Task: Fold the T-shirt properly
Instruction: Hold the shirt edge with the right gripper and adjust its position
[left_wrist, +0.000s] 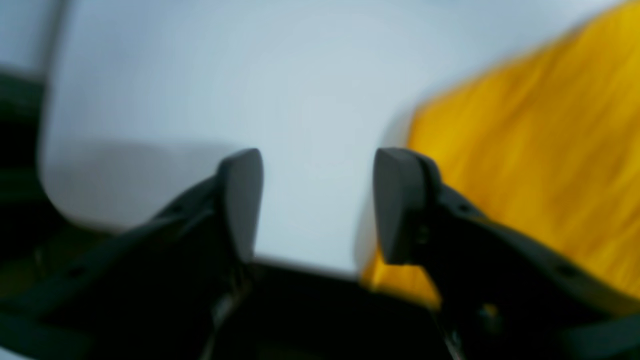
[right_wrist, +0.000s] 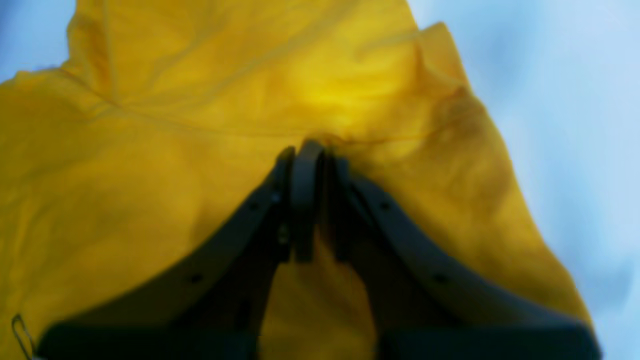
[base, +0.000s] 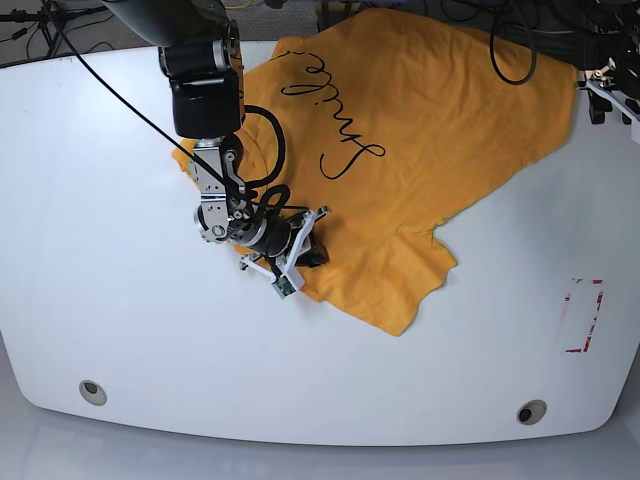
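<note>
Right gripper (right_wrist: 307, 150): dark, curved jaws pressed together at centre frame in the right wrist view, with a pinch of yellow cloth bunched at the tips. Blur is heavy, but the fabric appears to be caught between them. In the base view the same gripper (base: 305, 250) sits left of centre, at the lower left edge of the T-shirt (base: 420, 140), low against the cloth.

Left gripper (left_wrist: 317, 200): jaws held wide apart in the lower middle of the left wrist view, flat grey pads facing each other, nothing between them but bare white surface. Yellow fabric (left_wrist: 525, 150) lies just beside its right-hand jaw, filling the right of that frame. Only a small part of this arm shows at the upper right edge of the base view.

T-shirt: soft, matte, orange-yellow knit, spread over the upper centre and upper right of the table (base: 120, 300), black cursive script (base: 335, 110) face up. Its top edge runs off the far edge of the table. Shallow creases and a seam line run across the cloth in the right wrist view. One sleeve (base: 400, 290) juts toward lower centre, with a ragged outline.

Table: smooth white top, rounded corners. Wide bare areas at left, bottom and right. A red-outlined mark (base: 582, 315) lies at lower right, well apart from the cloth.
</note>
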